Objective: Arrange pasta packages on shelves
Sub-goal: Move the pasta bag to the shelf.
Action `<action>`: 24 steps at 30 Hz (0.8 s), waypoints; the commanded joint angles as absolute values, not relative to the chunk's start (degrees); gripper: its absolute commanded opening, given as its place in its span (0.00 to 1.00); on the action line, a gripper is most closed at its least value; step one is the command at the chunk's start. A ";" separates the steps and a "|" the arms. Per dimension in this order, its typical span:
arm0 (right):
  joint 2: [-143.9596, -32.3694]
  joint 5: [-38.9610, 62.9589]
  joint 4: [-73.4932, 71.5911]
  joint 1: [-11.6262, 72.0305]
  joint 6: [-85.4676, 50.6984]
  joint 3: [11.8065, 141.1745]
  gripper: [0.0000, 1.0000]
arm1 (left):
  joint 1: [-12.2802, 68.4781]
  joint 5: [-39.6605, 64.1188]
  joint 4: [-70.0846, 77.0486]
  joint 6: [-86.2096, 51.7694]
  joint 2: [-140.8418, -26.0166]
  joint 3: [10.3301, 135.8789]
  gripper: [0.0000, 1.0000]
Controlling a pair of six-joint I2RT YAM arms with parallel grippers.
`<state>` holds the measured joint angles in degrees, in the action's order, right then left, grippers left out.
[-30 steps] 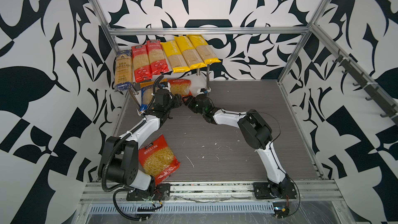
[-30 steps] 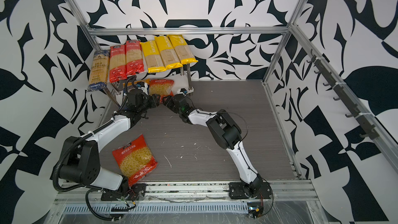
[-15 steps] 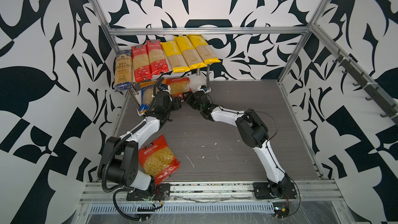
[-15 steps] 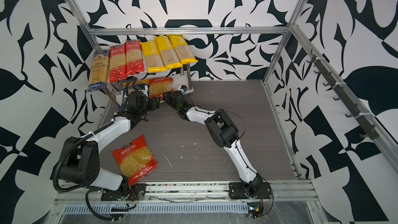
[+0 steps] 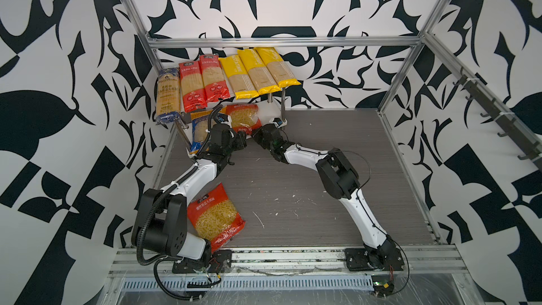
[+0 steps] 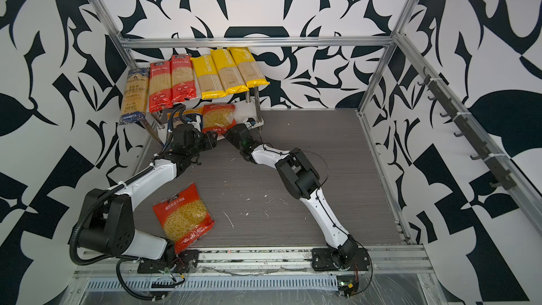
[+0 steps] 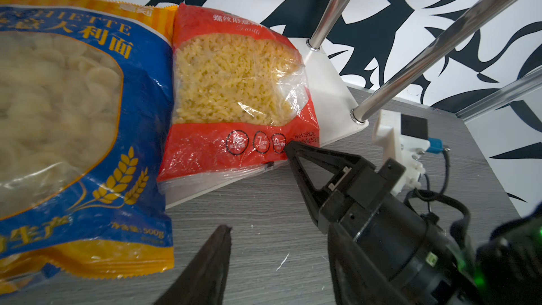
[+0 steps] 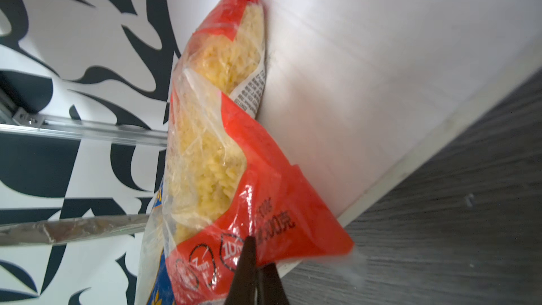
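Observation:
Several spaghetti packs, blue (image 5: 167,95), red (image 5: 192,83) and yellow (image 5: 252,68), lie side by side on the top board of the shelves. On the lower board (image 7: 328,89) lie a blue-orange short-pasta bag (image 7: 58,98) and a red-orange one (image 5: 242,115) beside it. My right gripper (image 8: 258,259) is shut on the front corner of that red-orange bag (image 8: 217,142), which overhangs the board's edge. My left gripper (image 7: 278,230) hovers open over the floor just in front of the two bags, holding nothing. Another red-orange bag (image 5: 215,218) lies on the floor by the left arm's base.
Shiny metal posts (image 7: 410,68) carry the top board and stand close to the right gripper (image 7: 290,146). The two wrists nearly meet in front of the rack (image 5: 246,139). Aluminium frame rails (image 5: 281,42) and patterned walls enclose the grey floor (image 5: 293,195).
The right gripper, open a second ago, has closed on the red-orange bag's front corner at the lower board. The left arm has hardly moved.

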<state>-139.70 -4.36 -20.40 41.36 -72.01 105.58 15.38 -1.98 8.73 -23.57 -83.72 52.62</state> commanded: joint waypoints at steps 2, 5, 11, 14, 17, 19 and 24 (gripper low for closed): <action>-138.21 3.09 -22.06 39.93 -69.25 107.21 0.00 | 15.16 -2.62 8.18 -22.95 -82.09 52.29 0.57; -138.76 10.32 -22.60 39.13 -66.62 109.09 0.00 | 15.12 -2.72 7.75 -22.42 -81.87 52.38 0.57; -140.71 26.64 -14.48 38.63 -57.32 117.89 0.00 | 14.68 -2.91 7.47 -22.24 -81.40 52.38 0.57; -140.71 31.80 -9.83 38.43 -51.98 119.21 0.00 | 14.68 -2.91 7.30 -22.24 -81.21 52.47 0.57; -140.71 35.20 -2.65 37.69 -45.47 121.27 0.00 | 14.67 -2.90 6.95 -21.99 -81.12 52.56 0.57; -140.41 36.43 1.11 37.12 -41.40 121.99 0.00 | 14.68 -2.99 6.77 -21.95 -81.07 52.65 0.57; -139.25 39.82 8.90 35.47 -32.53 123.22 0.00 | 14.68 -2.92 6.42 -21.80 -81.38 53.17 0.57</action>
<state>-142.67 32.80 2.57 36.01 -41.21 121.21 14.96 -2.57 7.55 -22.46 -82.50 52.62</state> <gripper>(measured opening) 0.049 0.570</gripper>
